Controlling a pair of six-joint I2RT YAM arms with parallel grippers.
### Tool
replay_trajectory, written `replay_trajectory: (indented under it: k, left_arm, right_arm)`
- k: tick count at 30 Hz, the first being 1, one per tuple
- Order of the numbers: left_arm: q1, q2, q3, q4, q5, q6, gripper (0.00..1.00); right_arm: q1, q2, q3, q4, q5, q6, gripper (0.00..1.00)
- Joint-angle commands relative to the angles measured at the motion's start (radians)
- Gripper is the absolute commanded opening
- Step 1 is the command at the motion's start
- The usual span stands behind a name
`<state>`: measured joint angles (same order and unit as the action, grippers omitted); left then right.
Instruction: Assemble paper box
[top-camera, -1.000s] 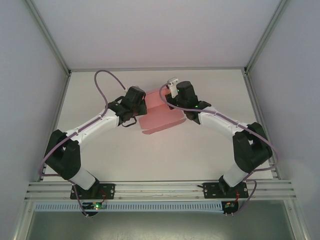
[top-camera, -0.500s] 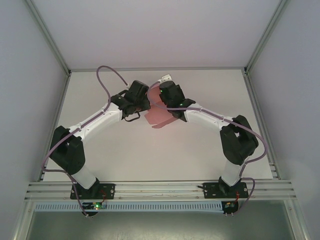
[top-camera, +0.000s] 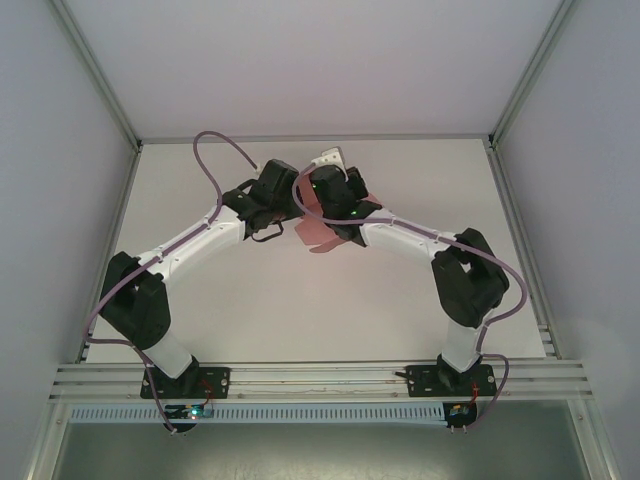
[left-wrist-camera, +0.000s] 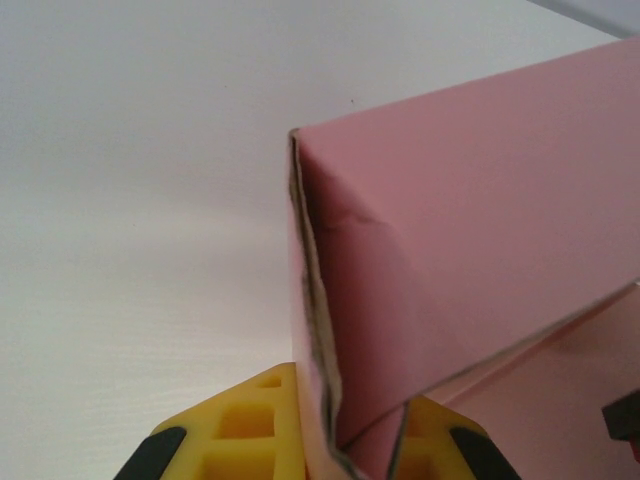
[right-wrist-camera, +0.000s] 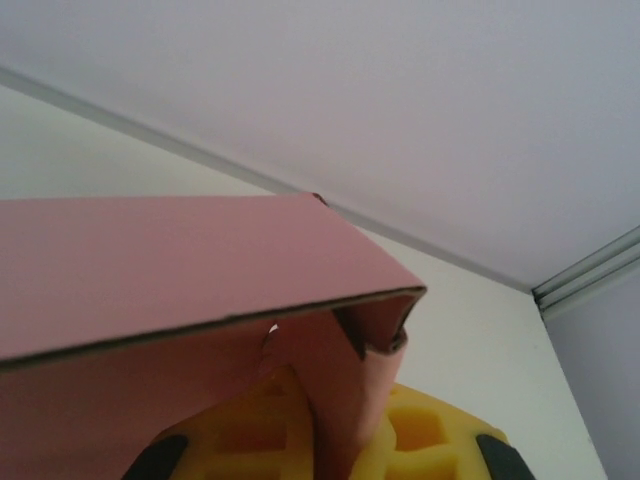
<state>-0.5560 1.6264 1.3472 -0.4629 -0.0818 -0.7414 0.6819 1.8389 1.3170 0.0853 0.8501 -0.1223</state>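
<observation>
paper box (top-camera: 322, 232): pink card, half-folded, interior hidden | left gripper (left-wrist-camera: 345, 440): jaws nipping its folded edge | right gripper (right-wrist-camera: 335, 430): jaws nipping a tucked flap

Lettering, labels, brands, numerals, signs: none legible from where I stand. Entries: paper box (left-wrist-camera: 470, 230), plain pink card; counter (top-camera: 300, 310), plain white.
</observation>
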Motion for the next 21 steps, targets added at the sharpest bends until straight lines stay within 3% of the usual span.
replay_trajectory:
  k: [1, 5, 10, 13, 17, 21]
  left_arm:
    - [0.007, -0.085, 0.018, -0.227, -0.132, -0.027, 0.0]
    - [0.007, -0.083, 0.015, -0.234, -0.132, -0.03, 0.0]
    - [0.007, -0.079, 0.018, -0.231, -0.136, -0.031, 0.0]
    - [0.007, -0.071, 0.02, -0.222, -0.123, -0.031, 0.0]
    - [0.007, -0.056, 0.024, -0.213, -0.117, -0.031, 0.0]
    - [0.007, -0.059, 0.007, -0.156, -0.073, -0.026, 0.0]
  right_arm:
    - [-0.137, 0.078, -0.028, -0.133, 0.446, -0.089, 0.0]
    - [-0.145, 0.104, -0.011, -0.116, 0.565, -0.105, 0.0]
    - [-0.139, 0.072, -0.045, -0.096, 0.46, -0.046, 0.0]
    - [-0.12, 0.075, -0.075, 0.035, 0.434, -0.142, 0.0]
    - [-0.093, -0.004, -0.141, 0.061, 0.098, -0.084, 0.1]
    - [-0.082, -0.107, -0.261, 0.199, -0.224, -0.038, 0.25]
